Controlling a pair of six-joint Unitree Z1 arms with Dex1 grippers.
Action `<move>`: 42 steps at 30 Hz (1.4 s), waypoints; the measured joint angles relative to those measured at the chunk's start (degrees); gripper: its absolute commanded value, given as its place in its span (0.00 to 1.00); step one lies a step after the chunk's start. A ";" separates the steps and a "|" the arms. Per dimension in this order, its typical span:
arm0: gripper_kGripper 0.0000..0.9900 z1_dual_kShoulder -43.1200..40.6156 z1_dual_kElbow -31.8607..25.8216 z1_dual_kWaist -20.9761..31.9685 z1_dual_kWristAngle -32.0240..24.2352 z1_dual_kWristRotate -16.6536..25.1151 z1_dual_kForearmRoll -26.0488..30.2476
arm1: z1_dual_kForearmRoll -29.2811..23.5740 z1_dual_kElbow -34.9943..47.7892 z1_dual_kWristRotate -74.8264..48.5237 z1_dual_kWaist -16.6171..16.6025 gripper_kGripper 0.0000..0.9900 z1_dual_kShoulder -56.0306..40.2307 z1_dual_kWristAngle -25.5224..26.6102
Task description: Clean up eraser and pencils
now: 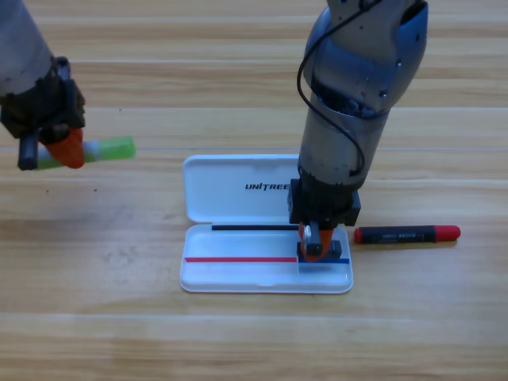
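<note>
My right claw (315, 243) grips the eraser (327, 252) inside the case (214, 202); I release low. Left claw (57, 151) holds the green-ended pencil (111, 148).

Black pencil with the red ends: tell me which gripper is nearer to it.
Right. The right gripper points down into the white case, just left of the black pencil on the table. The left gripper is far off at the left edge, at the green-ended pencil.

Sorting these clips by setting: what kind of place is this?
Probably a robotics lab bench: two grey arms work over a bare wooden table, the right gripper lowered into an open white case, the left gripper by a green-ended pencil.
</note>
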 measured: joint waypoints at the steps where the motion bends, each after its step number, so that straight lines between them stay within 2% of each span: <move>1: 0.00 -0.12 0.00 0.00 0.01 0.00 0.37 | 0.00 0.00 0.00 0.00 0.00 0.00 0.00; 10: 0.00 -0.18 0.00 0.01 0.01 0.00 1.09 | 0.00 0.01 0.00 0.00 0.00 0.00 -0.21; 11: 0.00 -0.20 0.00 0.02 0.01 0.00 1.26 | 0.00 0.02 0.00 0.00 0.03 0.00 -0.25; 13: 0.00 -0.32 0.00 0.02 0.01 0.00 1.58 | 0.00 0.03 0.00 0.00 0.26 0.00 -0.25; 15: 0.00 -0.58 0.00 0.02 0.01 0.00 1.63 | 0.00 0.06 0.00 0.00 0.42 0.00 -0.27; 17: 0.00 -0.97 0.00 0.02 0.01 0.00 1.63 | 0.00 0.11 0.00 0.00 0.46 0.00 -0.41; 20: 0.00 -1.41 0.00 0.02 0.01 0.00 1.63 | 0.00 0.26 0.00 0.00 0.46 0.01 -0.67; 22: 0.00 -1.55 0.00 0.02 0.01 0.00 1.64 | 0.00 0.36 0.00 0.00 0.53 0.01 -0.81; 26: 0.00 -1.57 0.00 0.02 0.01 0.00 1.64 | 0.00 0.68 0.00 0.00 0.54 0.01 -1.18; 29: 0.00 -1.57 -0.01 0.02 0.01 -0.07 1.64 | 0.00 2.24 0.00 0.00 0.62 -0.21 -1.27; 31: 0.00 -1.57 -0.19 0.01 0.01 -0.35 1.82 | 0.00 4.24 0.00 0.00 0.63 -0.96 -1.28; 34: 0.00 -1.57 -1.85 -0.50 0.01 -1.56 2.70 | 1.17 7.46 0.00 0.00 0.79 -4.22 -1.28; 39: 0.00 -0.86 -7.51 -4.59 0.01 -4.41 4.65 | 3.22 13.12 0.00 -0.23 0.99 -13.63 -1.47; 42: 0.00 1.65 -11.40 -8.42 0.01 -5.70 6.01 | 3.64 15.89 -0.01 -0.99 1.00 -17.73 -2.13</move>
